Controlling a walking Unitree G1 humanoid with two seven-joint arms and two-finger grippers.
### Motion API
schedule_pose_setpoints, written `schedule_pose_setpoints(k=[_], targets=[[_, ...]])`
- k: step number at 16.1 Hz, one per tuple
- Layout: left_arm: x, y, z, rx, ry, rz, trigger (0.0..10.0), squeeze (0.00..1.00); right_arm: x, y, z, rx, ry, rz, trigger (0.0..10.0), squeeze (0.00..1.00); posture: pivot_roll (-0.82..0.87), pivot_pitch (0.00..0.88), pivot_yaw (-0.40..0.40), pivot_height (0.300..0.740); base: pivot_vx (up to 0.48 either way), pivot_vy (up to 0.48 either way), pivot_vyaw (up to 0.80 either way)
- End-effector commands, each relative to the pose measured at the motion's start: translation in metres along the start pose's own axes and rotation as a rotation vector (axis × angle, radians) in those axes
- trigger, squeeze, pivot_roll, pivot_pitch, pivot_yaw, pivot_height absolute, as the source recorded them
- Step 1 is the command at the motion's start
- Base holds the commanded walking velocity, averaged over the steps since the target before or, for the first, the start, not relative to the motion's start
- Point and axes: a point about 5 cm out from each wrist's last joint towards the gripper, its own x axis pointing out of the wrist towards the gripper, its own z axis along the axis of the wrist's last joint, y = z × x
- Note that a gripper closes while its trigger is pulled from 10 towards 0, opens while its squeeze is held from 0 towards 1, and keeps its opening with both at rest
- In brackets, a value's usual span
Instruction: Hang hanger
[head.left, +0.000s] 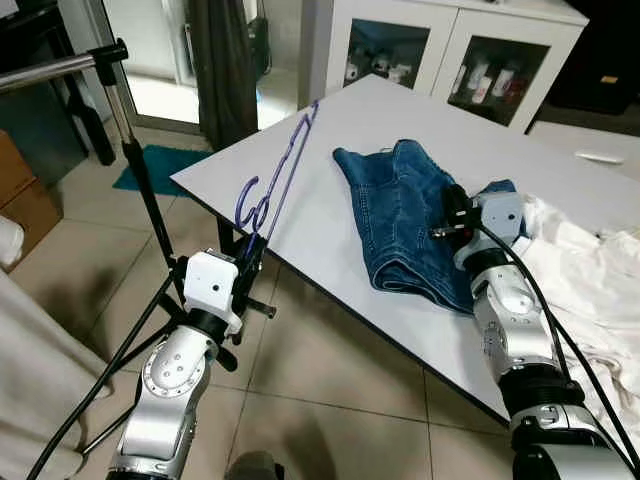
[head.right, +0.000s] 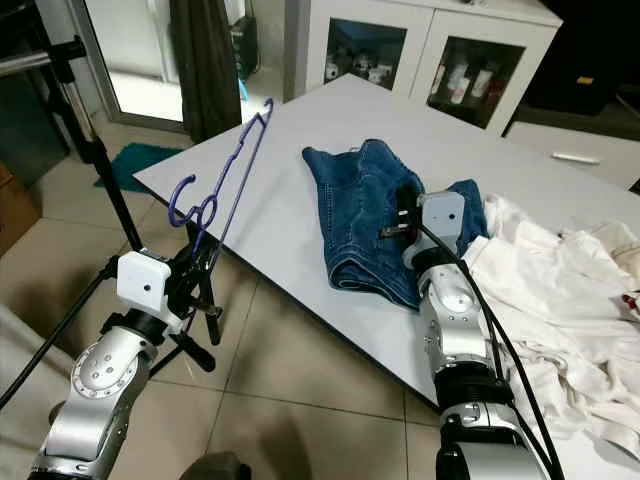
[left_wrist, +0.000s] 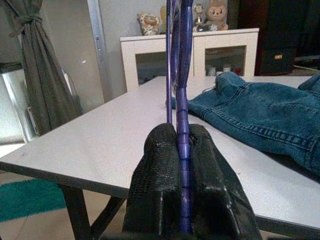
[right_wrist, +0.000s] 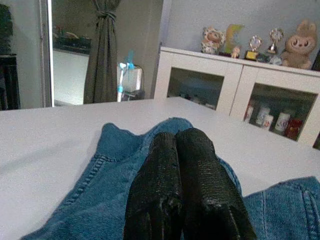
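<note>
The left gripper (head.left: 252, 252) clamps the purple hanger (head.left: 280, 180) just off the table's (head.left: 330, 130) left edge, hook near the fingers, while the right gripper (head.right: 393, 222), fingers pressed together, moves over the jeans (head.left: 400, 210) mid-table.

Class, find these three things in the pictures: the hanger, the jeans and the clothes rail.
hanger (head.left: 285, 178), left eye view, on its long purple bar.
jeans (head.left: 395, 205), left eye view, mid-fabric.
clothes rail (head.left: 45, 70), left eye view, on the horizontal bar.
</note>
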Motion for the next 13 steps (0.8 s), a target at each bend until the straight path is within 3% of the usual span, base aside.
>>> schedule_pose_setpoints(k=[1,4,7,8,9,10,11,13], targets=[[0.0,-0.002,0.002,0.019,-0.009,-0.024,10.0,0.0,0.005,-0.005,0.008,-0.029,-0.018,0.009,10.0,0.0,0.27,0.028,-0.047,0.74,0.0,0.0,0.0],[-0.003,-0.001,0.001,0.129,0.007,-0.128,10.0,0.0,0.01,-0.005,0.018,-0.082,-0.032,0.125,10.0,0.0,0.27,0.029,-0.047,0.74,0.0,0.0,0.0],[-0.009,0.016,0.001,0.239,0.045,-0.19,10.0,0.0,0.009,0.005,0.022,-0.174,0.002,0.385,10.0,0.0,0.27,0.035,-0.055,0.74,0.0,0.0,0.0],[-0.011,0.021,0.001,0.277,0.059,-0.209,10.0,0.0,0.005,0.01,0.021,-0.203,0.03,0.491,10.0,0.06,0.27,0.038,-0.06,0.74,0.0,0.0,0.0],[-0.016,0.026,0.0,0.337,0.081,-0.25,10.0,0.0,-0.002,0.012,0.018,-0.233,0.057,0.59,10.0,0.37,0.27,0.039,-0.066,0.74,0.0,0.0,0.0],[-0.021,0.03,0.0,0.391,0.102,-0.285,10.0,0.0,-0.006,0.01,0.017,-0.255,0.071,0.64,10.0,0.95,0.28,0.044,-0.073,0.74,0.0,0.0,0.0],[-0.026,0.035,-0.001,0.427,0.122,-0.299,10.0,0.0,-0.009,0.009,0.018,-0.245,0.081,0.665,10.0,1.0,0.28,0.046,-0.075,0.74,0.0,0.0,0.0],[-0.034,0.044,0.0,0.461,0.146,-0.304,10.0,0.0,-0.015,0.01,0.02,-0.268,0.082,0.738,10.0,1.0,0.28,0.057,-0.085,0.74,0.0,0.0,0.0]])
